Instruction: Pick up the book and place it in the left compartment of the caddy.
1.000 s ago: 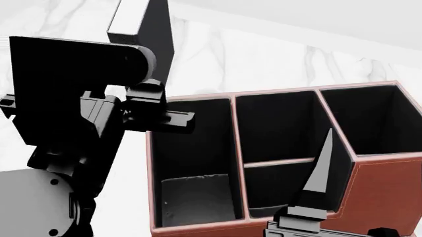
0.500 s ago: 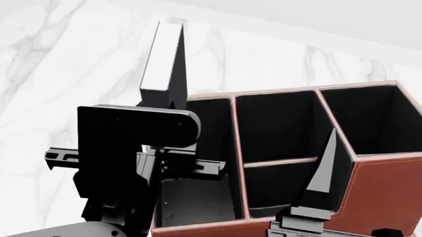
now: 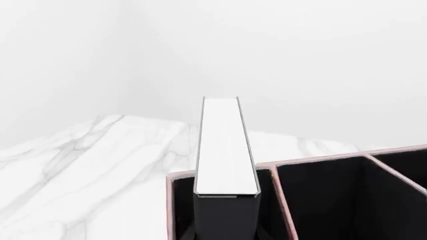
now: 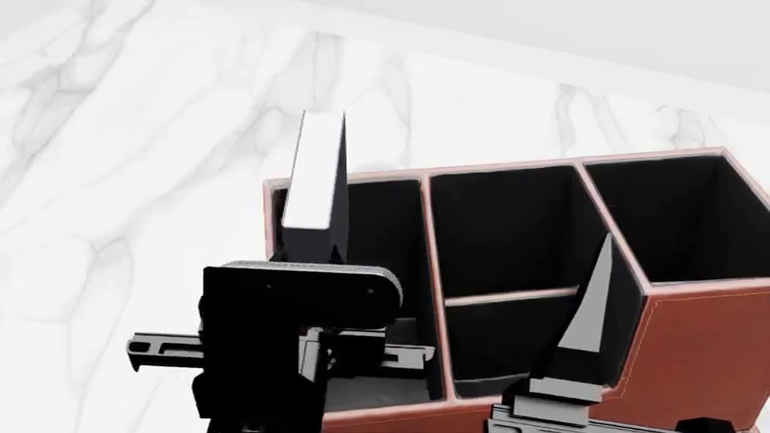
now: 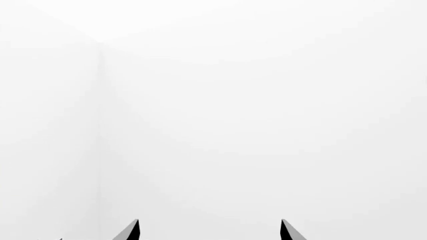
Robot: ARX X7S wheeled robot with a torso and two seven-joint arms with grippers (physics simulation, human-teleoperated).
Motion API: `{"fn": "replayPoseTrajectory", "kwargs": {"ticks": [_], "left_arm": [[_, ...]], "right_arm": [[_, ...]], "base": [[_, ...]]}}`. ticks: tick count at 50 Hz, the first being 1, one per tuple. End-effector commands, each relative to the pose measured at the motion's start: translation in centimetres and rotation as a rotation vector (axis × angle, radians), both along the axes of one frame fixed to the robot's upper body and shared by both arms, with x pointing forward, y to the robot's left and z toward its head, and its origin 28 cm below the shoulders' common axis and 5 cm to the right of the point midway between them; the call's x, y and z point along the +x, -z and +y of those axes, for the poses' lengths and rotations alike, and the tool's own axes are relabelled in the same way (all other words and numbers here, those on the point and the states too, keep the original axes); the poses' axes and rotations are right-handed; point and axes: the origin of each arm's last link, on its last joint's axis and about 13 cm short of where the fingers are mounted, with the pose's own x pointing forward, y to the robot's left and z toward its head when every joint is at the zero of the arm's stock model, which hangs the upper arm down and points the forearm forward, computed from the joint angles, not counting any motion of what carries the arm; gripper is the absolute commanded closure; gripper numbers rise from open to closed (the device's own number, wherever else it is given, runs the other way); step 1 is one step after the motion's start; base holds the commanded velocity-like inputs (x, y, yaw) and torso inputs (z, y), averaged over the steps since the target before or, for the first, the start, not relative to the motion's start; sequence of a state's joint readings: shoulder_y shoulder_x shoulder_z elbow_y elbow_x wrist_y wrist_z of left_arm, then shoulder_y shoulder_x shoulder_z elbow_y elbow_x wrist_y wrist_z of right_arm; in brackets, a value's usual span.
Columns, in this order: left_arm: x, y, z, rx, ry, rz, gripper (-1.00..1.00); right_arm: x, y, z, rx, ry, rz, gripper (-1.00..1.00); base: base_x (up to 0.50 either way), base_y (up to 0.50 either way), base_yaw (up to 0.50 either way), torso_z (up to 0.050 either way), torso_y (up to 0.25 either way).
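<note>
The black book (image 4: 316, 180) with white page edges stands upright, held at its lower end by my left gripper (image 4: 310, 262), which is shut on it. It hangs over the left compartment (image 4: 388, 225) of the reddish-brown caddy (image 4: 704, 334), its top rising above the caddy's back rim. In the left wrist view the book (image 3: 225, 150) points away over the caddy's rim (image 3: 320, 161), and the fingers of my left gripper (image 3: 225, 236) are mostly hidden by the book. My right gripper (image 5: 210, 231) is open and empty; one of its fingers (image 4: 590, 316) points up in front of the caddy.
The caddy stands on a white marble table (image 4: 132, 135) with a pale wall behind. A middle section split by a low crossbar (image 4: 511, 296) and a right section (image 4: 673, 216) lie beside the left compartment. My left arm's black body (image 4: 277, 343) covers the caddy's near left corner.
My left arm has carried the book right and down, from beside the caddy's left wall to over the left compartment. The right gripper has not moved.
</note>
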State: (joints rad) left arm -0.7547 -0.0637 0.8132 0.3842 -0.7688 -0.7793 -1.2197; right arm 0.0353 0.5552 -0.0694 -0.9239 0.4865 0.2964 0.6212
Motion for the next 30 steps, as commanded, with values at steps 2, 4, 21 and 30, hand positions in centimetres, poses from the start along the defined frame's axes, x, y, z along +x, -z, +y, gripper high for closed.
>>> {"fn": "replayPoseTrajectory", "kwargs": {"ticks": [2, 4, 21, 30], "left_arm": [[0.6, 0.6, -1.1, -0.053, 0.007, -0.015, 1.0], [0.7, 0.6, -1.2, -0.057, 0.003, -0.015, 1.0], [2.1, 2.2, -2.1, -0.026, -0.029, -0.038, 1.0], [2.8, 3.5, -2.9, -0.034, -0.026, -0.031, 1.0]], "right_arm": [[0.1, -0.1, -0.2, -0.004, 0.014, -0.014, -1.0], [0.2, 0.0, -0.1, -0.005, 0.013, -0.012, -1.0], [0.2, 0.0, -0.1, -0.004, 0.01, -0.013, -1.0], [0.2, 0.0, -0.1, -0.003, 0.009, -0.012, -1.0]], "base": [[0.0, 0.0, 0.0, 0.0, 0.0], [0.0, 0.0, 0.0, 0.0, 0.0], [0.0, 0.0, 0.0, 0.001, 0.002], [0.0, 0.0, 0.0, 0.0, 0.001]]}}
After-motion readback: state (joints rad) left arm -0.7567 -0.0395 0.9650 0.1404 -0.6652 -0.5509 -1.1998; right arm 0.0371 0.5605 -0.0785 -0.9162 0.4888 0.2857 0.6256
